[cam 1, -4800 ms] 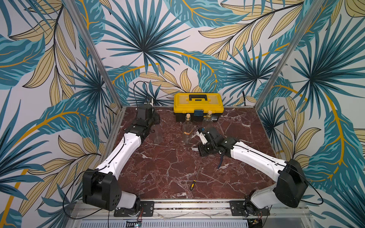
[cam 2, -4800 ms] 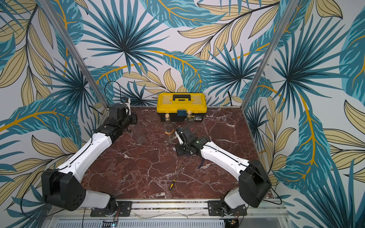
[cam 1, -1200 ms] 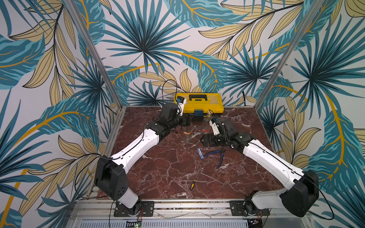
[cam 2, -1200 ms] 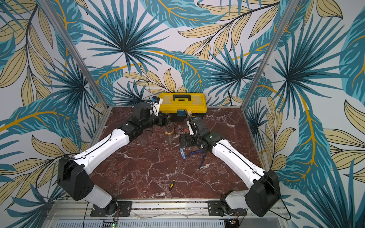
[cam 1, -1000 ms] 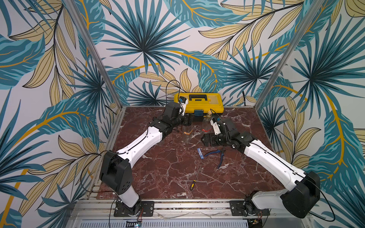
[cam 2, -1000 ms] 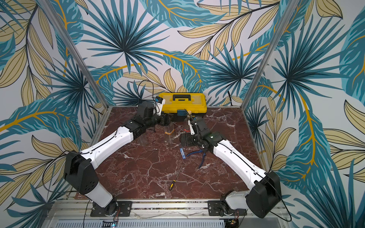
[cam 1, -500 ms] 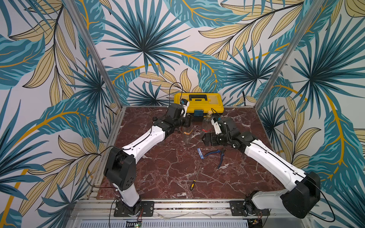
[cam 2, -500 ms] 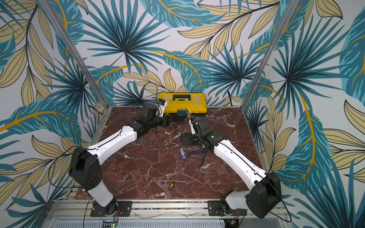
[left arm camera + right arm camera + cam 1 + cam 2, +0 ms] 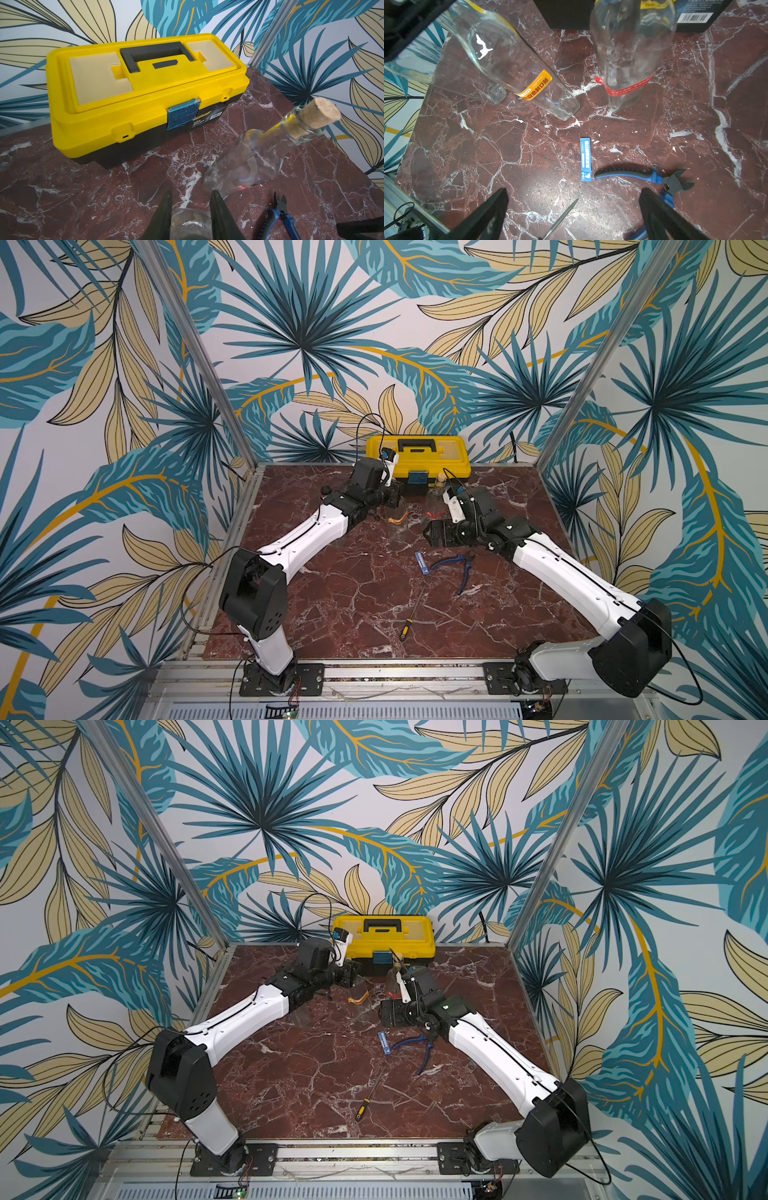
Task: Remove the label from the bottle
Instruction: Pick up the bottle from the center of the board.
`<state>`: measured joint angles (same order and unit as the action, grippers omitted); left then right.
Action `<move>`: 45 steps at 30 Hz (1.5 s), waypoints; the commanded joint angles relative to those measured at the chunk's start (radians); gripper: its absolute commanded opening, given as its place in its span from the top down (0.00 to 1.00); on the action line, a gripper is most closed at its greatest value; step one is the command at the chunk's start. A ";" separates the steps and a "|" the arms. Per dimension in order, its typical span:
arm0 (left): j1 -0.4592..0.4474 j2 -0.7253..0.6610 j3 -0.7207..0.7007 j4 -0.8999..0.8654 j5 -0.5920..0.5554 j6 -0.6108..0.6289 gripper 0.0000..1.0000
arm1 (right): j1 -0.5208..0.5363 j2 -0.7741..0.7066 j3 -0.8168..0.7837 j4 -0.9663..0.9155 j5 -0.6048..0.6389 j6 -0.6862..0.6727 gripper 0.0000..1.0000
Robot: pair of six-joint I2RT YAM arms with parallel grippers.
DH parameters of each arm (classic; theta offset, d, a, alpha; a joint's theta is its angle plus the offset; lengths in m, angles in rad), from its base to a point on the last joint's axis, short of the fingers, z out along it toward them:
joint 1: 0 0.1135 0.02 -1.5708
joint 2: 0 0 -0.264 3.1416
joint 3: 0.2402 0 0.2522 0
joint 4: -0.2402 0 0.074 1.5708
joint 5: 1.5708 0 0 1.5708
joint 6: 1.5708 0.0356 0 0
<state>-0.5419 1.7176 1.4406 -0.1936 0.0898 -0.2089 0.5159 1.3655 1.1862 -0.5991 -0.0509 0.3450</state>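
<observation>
Currently the orange-labelled bottle [image 9: 508, 62] is being gripped near its top by the left pincer [image 9: 191, 207], which is clenched on the glass. The bottle's base appears to be resting on the bench [image 9: 508, 155]. It is standing just in front of the yellow toolbox [image 9: 145, 93] and close beside a corked bottle [image 9: 631, 41] with a red band. The right pincer [image 9: 574, 192] is being held spread wide and empty above the bench, with the orange label [image 9: 535, 85] low on the bottle's side in its view.

The step in hand is being judged as steadying the bottle so that the label can be peeled. Smooth glass is likely to twist under a sideways pull, so a firm hold by the left pincer is being called for. The label is best being approached at a free corner or edge, pinched thinly, and drawn along the glass rather than straight outward, so that tearing is being avoided. Care is also being advised around the corked bottle and the pliers [image 9: 629, 174], which could be knocked during the reach.
</observation>
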 commanded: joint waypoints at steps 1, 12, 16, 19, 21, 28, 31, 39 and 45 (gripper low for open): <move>-0.001 -0.011 0.006 0.002 -0.008 -0.001 0.93 | -0.003 0.016 0.001 0.019 -0.029 -0.004 0.00; 0.010 -0.088 0.079 -0.215 -0.049 -0.077 1.00 | 0.010 0.031 0.008 0.037 -0.145 -0.055 0.02; 0.011 -0.130 0.076 -0.299 -0.031 -0.143 1.00 | 0.048 0.040 -0.007 0.055 -0.146 -0.093 0.05; 0.015 -0.170 0.048 -0.328 -0.014 -0.181 1.00 | 0.087 0.046 -0.037 0.099 -0.130 -0.122 0.08; 0.023 -0.198 0.019 -0.329 0.000 -0.207 1.00 | 0.116 0.053 -0.060 0.131 -0.107 -0.141 0.08; 0.040 -0.272 -0.030 -0.351 0.044 -0.256 1.00 | 0.194 0.070 -0.156 0.295 -0.054 -0.225 0.07; 0.048 -0.291 -0.038 -0.360 0.080 -0.278 1.00 | 0.213 0.066 -0.208 0.409 -0.033 -0.241 0.07; 0.066 -0.330 -0.051 -0.391 0.181 -0.312 1.00 | 0.221 0.067 -0.320 0.632 -0.019 -0.308 0.06; 0.069 -0.359 -0.066 -0.403 0.238 -0.320 1.00 | 0.220 0.099 -0.333 0.712 -0.074 -0.345 0.06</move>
<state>-0.4789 1.4025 1.3735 -0.6220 0.2630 -0.5076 0.7322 1.4425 0.8715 0.0273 -0.0986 0.0376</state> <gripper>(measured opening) 0.300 0.940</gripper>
